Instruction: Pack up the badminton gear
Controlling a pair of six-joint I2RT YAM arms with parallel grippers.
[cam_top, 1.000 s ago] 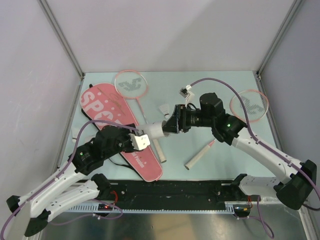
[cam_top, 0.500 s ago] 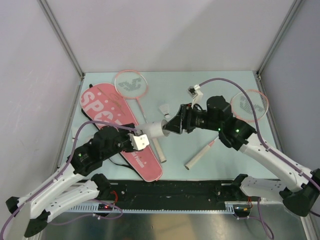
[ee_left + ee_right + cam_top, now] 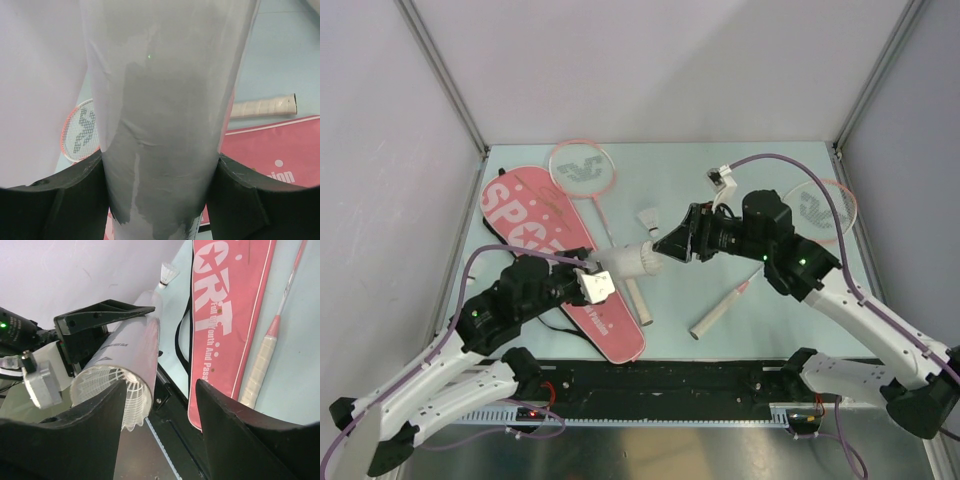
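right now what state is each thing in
tube, held in left gripper jaws, mouth open
shuttlecock in tube, feathers sticking out
other shuttlecock, loose on table
right gripper, jaws open, empty
bag, flat on table
left racket, on table, unpacked
right racket, on table, unpacked

Top external view: fixed high above and behind the arm bases, looking steeply down. It is far enough back to take in the whole tabletop, with the near edge at the bottom and the far edge at the top.
Left wrist view: extremely close. The white tube fills most of the frame, rising from the left gripper, and slivers of tabletop show at both sides.
Right wrist view: low and slanted, looking out through the right gripper toward the tabletop's near left corner. It faces the tube's open end from close by.
Shared by all 3 views: the tube and the pink bag.
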